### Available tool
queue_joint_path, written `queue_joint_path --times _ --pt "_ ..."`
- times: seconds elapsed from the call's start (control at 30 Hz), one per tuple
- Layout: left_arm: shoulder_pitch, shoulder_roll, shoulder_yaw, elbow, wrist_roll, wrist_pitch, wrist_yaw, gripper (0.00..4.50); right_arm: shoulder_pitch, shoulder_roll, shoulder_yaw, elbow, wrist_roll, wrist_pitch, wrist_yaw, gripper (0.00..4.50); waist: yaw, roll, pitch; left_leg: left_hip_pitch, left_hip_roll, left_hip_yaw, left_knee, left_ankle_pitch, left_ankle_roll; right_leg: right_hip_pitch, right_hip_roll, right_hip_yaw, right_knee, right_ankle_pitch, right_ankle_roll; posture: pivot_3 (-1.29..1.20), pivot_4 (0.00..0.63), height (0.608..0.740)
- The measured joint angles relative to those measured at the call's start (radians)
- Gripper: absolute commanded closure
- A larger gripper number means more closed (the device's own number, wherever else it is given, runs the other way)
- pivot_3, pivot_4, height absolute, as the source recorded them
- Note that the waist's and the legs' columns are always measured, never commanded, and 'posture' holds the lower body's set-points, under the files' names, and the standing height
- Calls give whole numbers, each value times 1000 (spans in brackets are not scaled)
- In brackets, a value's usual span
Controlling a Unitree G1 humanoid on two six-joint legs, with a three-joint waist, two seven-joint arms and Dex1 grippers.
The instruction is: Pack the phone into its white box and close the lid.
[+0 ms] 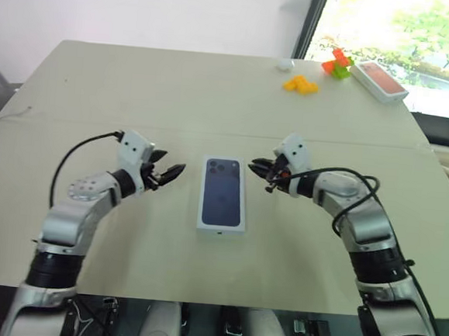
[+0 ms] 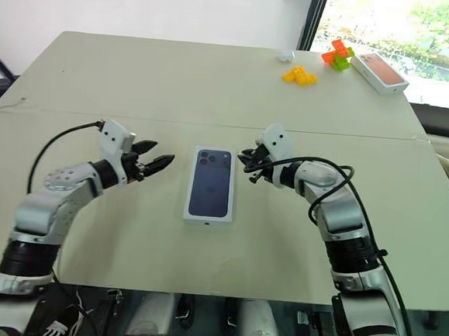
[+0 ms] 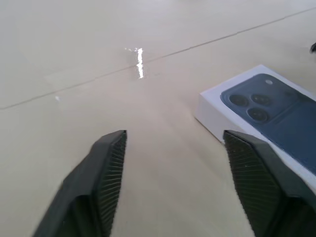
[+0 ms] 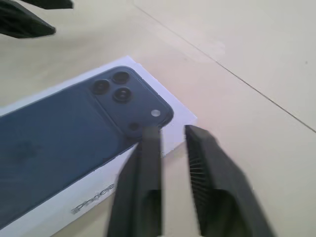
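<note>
Broadly, a wide beige rectangular table (image 1: 214, 97), crossed left to right by a faint seam just beyond the work area.

At centre, near side of that seam: the shallow white rectangular cardboard lid (image 1: 223, 191), dark phone picture facing up, seated flat and square, long axis running near to far, printed camera cluster at the far left corner. Underneath, presumably, the white box, covered by the lid's walls. No sight of the dark blue phone itself; judged to be inside, with the closing apparently done.

Flanking the lid's far half, both apart from it:
- black two-fingered left gripper (image 1: 170, 173), pointing right toward the lid's left edge, fingers spread wide, holding nothing, near but with bare table between.
- black two-fingered right gripper (image 1: 261, 173), pointing left, fingers parted only narrowly, holding nothing, just beside the lid's far right corner. Clearly the nearer of the two.

For any last press on the lid, shortest reach from the right, with nothing in the way on either side.

Well apart, at the far right corner: a flat red-topped white box (image 1: 379, 80), a red-and-green plastic piece (image 1: 338, 64), a cluster of small orange blocks (image 1: 300, 84), a tiny white object (image 1: 285, 64).
</note>
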Motion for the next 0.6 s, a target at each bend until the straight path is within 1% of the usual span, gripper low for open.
queue_joint_path --times 0.13,0.17,0.33,0.47,0.6 --pt "45 69 78 -13 -50 4 -68 0 60 -76 -58 -42 61 -29 95 206 3 0 0 0 0 0 1 0 0 0 0 0 0 -1 1 0 150 737" --pt "54 86 93 -22 -61 3 -81 0 70 -93 -65 -50 70 -36 112 94 3 0 0 0 0 0 1 0 0 0 0 0 0 -1 1 0 150 737" --pt "158 170 203 -35 -119 5 -166 0 145 -201 -126 -72 117 -67 208 94 3 0 0 0 0 0 1 0 0 0 0 0 -1 -1 1 0 150 737" --pt "242 196 246 -41 -126 -9 -197 0 175 -245 -172 -93 141 -96 247 94 4 1 1 0 0 0 1 0 0 0 0 0 -1 -1 1 0 150 737" --pt "307 201 287 -38 -126 -37 -224 0 176 -279 -213 -93 159 -99 263 94 5 1 1 0 0 0 1 0 0 0 0 0 -1 -1 1 0 150 737"
